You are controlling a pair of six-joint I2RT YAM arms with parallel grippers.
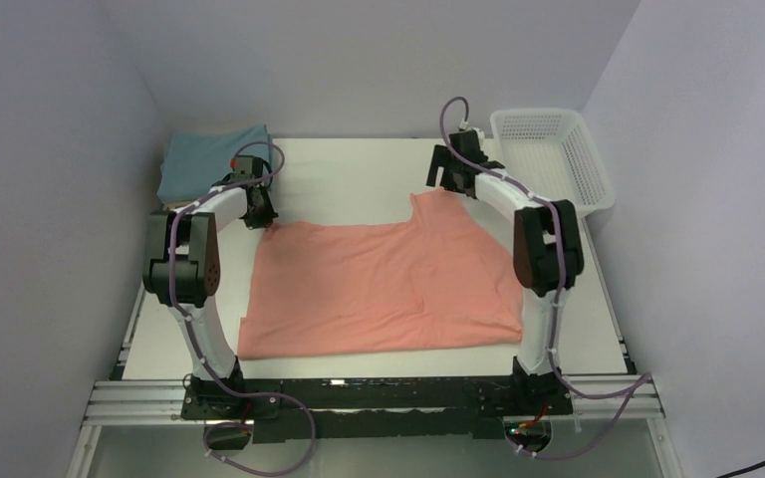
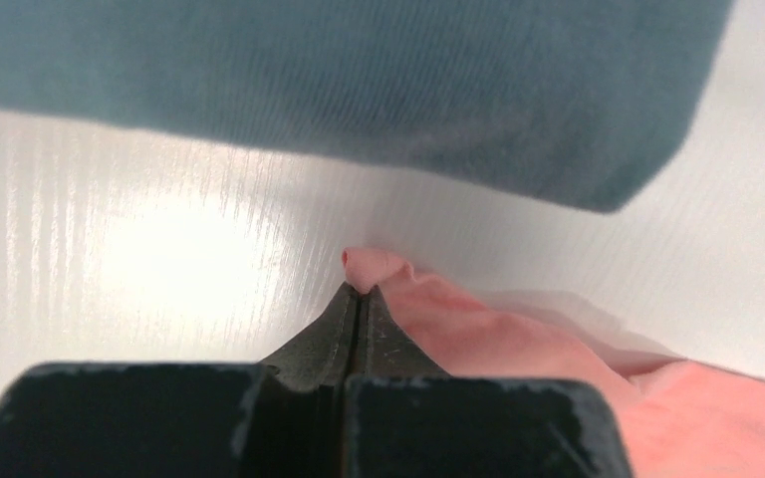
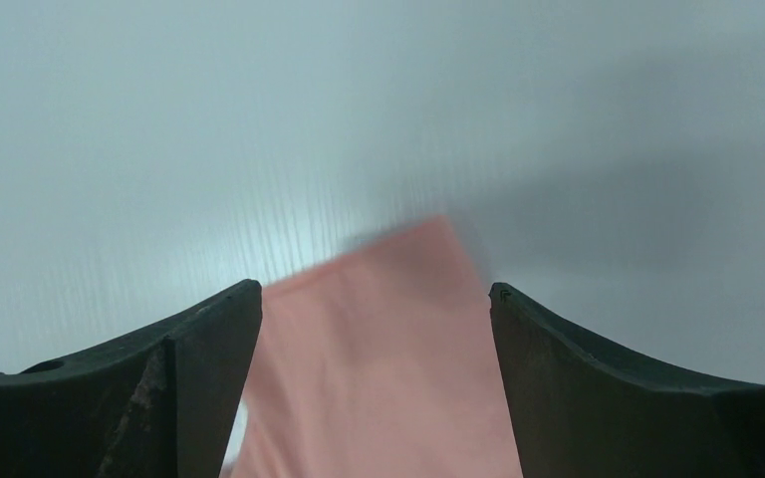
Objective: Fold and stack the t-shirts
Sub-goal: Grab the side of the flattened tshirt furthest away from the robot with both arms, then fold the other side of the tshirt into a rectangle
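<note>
Salmon-pink t-shirt (image 1: pixel 388 284) lies spread flat mid-table; left gripper (image 2: pixel 361 295) is clamped on its far-left corner, just beside the folded teal t-shirt (image 1: pixel 209 159); right gripper (image 3: pixel 375 289) has its jaws apart, straddling the far-right corner, nothing pinched yet; my read: both far corners get held so the far edge folds evenly toward the arms; white basket (image 1: pixel 598 179) sits far right.

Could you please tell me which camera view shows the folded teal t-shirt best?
The top external view: the teal t-shirt lies folded at the far left, nearly all of it visible. The left wrist view shows only a blurred strip of the teal t-shirt; the right wrist view shows none.
</note>
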